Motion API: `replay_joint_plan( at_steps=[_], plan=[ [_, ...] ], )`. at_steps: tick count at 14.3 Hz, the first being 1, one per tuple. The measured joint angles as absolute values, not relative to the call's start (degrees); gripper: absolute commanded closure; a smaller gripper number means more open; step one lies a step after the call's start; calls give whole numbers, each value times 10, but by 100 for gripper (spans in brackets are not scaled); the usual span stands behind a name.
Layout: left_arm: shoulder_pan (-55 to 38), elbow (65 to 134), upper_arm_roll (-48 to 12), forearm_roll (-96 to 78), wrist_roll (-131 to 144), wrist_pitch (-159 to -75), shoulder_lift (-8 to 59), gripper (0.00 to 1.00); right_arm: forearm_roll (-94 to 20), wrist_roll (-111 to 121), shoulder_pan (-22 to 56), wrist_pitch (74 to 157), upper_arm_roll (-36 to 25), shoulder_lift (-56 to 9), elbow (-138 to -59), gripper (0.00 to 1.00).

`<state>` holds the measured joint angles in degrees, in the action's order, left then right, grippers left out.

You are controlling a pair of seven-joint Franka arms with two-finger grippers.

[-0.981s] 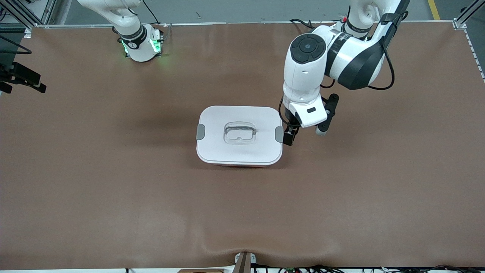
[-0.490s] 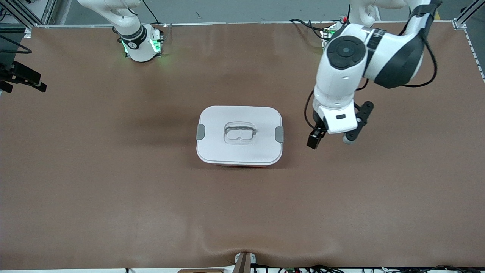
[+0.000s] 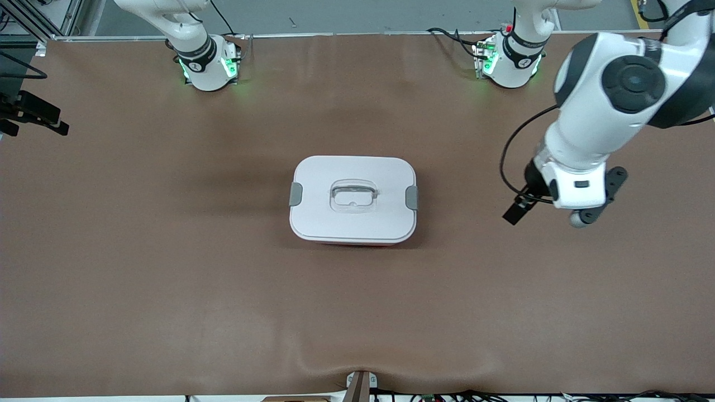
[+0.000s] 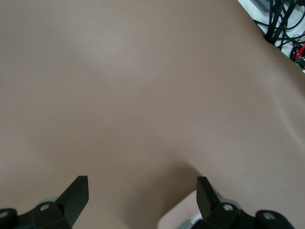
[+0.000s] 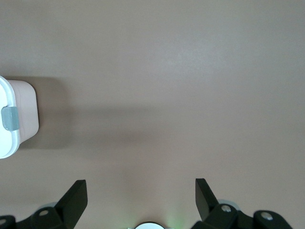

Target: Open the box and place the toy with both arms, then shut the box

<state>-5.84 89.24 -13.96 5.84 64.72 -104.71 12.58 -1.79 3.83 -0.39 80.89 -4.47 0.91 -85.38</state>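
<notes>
The box [image 3: 353,223] sits closed in the middle of the table, its white lid on and its clear handle [image 3: 353,196] on top. Both grey clips [image 3: 295,194] [image 3: 411,197] lie flat against its ends. My left gripper [image 3: 514,212] hangs open and empty over bare table, well clear of the box toward the left arm's end; its fingers [image 4: 76,193] stand wide apart. My right gripper [image 5: 140,193] is open and empty, high over bare table, and shows at the front view's left edge. The right wrist view shows the box [image 5: 14,138] and one clip [image 5: 9,118]. The toy is out of view.
The brown table mat [image 3: 167,279] spreads all round the box. The arms' green-lit bases [image 3: 209,67] [image 3: 508,61] stand at the table's edge farthest from the front camera. Cables [image 4: 281,24] lie past the table's edge. The black thing at the right arm's end is my right gripper.
My left gripper has drawn away from the box's clip and swung toward the left arm's end of the table. The box has not moved.
</notes>
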Motion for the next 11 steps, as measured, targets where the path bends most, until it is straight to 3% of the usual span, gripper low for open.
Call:
replay_joint_plan(
  at_steps=[6, 11],
  plan=[
    [-25, 892, -134, 13, 543, -1031, 106, 0, -18, 38, -4, 809, -44, 9, -854, 0],
    [-12, 891, -74, -47, 407, -1010, 60, 0, -18, 38, -3, 809, -44, 9, -854, 0]
  ],
)
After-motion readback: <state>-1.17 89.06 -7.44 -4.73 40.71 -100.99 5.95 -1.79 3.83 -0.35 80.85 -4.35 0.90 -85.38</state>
